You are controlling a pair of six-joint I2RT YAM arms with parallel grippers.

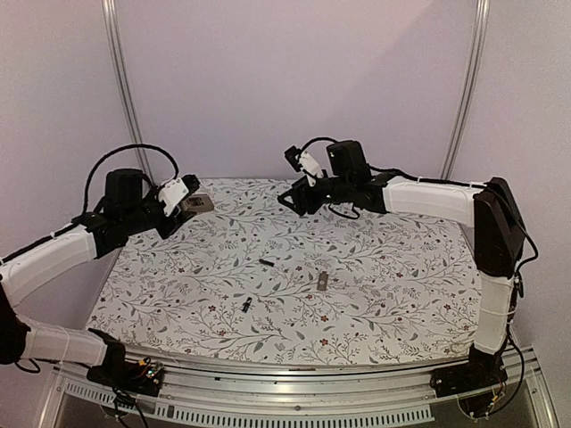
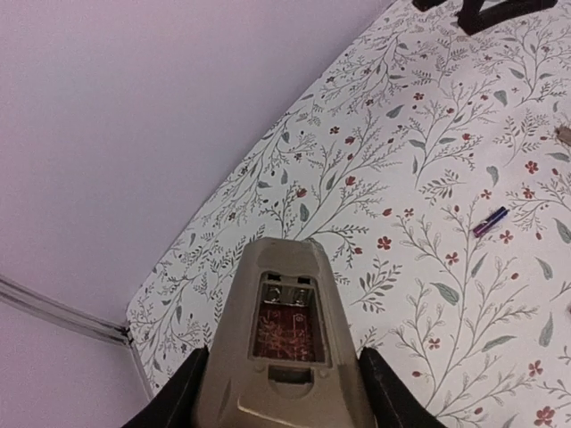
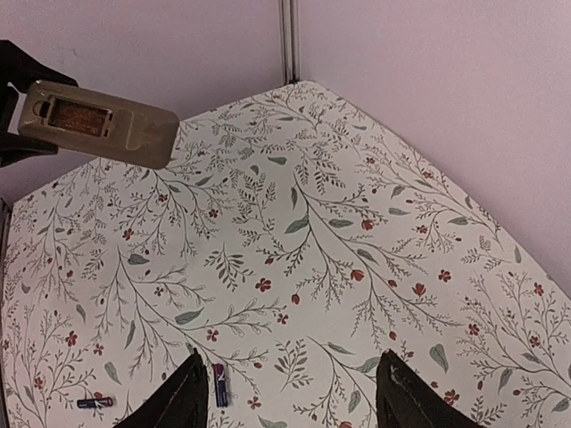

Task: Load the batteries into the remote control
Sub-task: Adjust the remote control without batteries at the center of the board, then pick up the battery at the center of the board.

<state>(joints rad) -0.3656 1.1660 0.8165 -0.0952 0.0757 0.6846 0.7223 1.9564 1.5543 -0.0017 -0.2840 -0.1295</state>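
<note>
My left gripper (image 1: 189, 205) is shut on the remote control (image 1: 200, 204) and holds it above the table's far left corner. In the left wrist view the remote control (image 2: 281, 348) sits between the black fingers (image 2: 183, 392) with its greyish back up and its dark battery recess (image 2: 285, 328) showing no battery. Two batteries (image 1: 267, 263) (image 1: 245, 305) lie apart on the cloth mid-table. My right gripper (image 1: 293, 198) hovers open over the far middle, with nothing between its fingers. In the right wrist view one battery (image 3: 219, 385) lies beside the left finger and another battery (image 3: 95, 402) further left.
A small greyish flat piece (image 1: 323, 283) lies on the floral cloth right of the batteries. The table (image 1: 401, 267) is bounded by purple walls at the back and sides, with metal posts (image 1: 125, 98) at the rear corners.
</note>
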